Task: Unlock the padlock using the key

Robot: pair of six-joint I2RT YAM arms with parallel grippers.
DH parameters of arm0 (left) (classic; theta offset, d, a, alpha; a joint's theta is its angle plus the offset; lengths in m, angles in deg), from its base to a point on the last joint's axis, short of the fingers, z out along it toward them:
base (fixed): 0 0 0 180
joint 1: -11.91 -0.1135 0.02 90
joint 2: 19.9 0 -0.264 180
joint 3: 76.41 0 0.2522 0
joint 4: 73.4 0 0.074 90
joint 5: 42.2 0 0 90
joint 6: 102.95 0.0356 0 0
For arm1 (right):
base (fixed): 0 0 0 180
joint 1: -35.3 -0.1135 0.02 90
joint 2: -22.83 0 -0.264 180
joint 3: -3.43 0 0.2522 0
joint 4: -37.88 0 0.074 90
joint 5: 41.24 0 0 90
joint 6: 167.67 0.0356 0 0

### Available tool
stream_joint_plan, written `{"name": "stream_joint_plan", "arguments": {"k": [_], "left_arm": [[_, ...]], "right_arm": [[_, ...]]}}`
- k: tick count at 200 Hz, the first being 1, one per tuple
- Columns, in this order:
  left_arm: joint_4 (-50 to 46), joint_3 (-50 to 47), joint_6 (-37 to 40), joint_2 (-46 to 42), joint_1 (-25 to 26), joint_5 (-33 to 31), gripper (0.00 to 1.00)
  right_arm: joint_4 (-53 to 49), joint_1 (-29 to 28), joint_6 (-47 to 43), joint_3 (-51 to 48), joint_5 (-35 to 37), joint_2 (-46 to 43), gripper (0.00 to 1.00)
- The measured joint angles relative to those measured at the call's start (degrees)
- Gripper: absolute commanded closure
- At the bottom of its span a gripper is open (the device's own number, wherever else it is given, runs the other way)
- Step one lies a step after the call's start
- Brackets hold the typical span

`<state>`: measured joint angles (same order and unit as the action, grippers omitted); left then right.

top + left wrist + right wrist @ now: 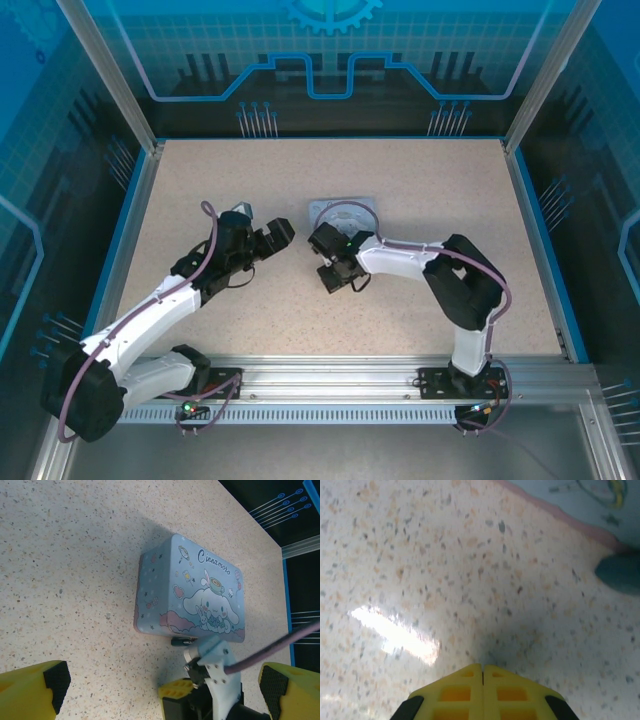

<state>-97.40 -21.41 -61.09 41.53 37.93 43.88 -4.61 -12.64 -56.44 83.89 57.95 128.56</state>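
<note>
- The right gripper [482,672] is seen pressed fully together, with its tips low over the table [430,180] near the front edge of the tin [200,595].
- Whether the key is pinched between those tips cannot be told. Nothing thin or metallic can be made out there.
- A small dark thing, taken to be the padlock [182,641], is seen touching the tin's front edge, just beside the right gripper. It is too small for the shackle to be judged fastened or freed.
- The left gripper [278,236] is held wide open and empty to the left of the tin. Its black pads [55,677] are spread well apart and aimed toward the tin.
- The padlock is gripped by neither arm, and no key is seen in it.
- The task is judged to be at an early stage, at most the pick-up of the key.
- Left to do, as far as can be judged:
  - the key is to be confirmed in the grip
  - the padlock is to be steadied at the tin
  - the key is to be lined up with the keyhole, pushed in and turned
  - the shackle is to be released
</note>
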Motion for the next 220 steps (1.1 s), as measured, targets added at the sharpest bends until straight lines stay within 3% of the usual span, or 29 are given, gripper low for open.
{"name": "stream_joint_plan", "arguments": {"k": [50,91,130,156,220], "left_arm": [[0.6,-0.5,0.0,0.0,0.0,1.7,0.01],[5.0,-1.5,-3.5,1.6,0.0,6.8,0.01],[13.7,-1.7,-12.1,7.3,1.8,12.0,0.03],[20.0,-0.6,-18.8,12.7,5.7,13.7,0.11],[38.6,0.7,-36.8,20.9,9.7,12.7,0.26]], "right_arm": [[2.3,1.5,3.2,-5.0,-7.0,-13.6,1.0],[9.9,8.5,8.5,-11.5,-20.8,-26.0,1.0],[19.0,16.7,15.1,-14.6,-35.7,-32.2,1.0],[24.8,19.2,19.0,-14.6,-43.0,-33.2,1.0],[33.6,20.7,25.4,-15.7,-49.0,-33.4,1.0]]}}
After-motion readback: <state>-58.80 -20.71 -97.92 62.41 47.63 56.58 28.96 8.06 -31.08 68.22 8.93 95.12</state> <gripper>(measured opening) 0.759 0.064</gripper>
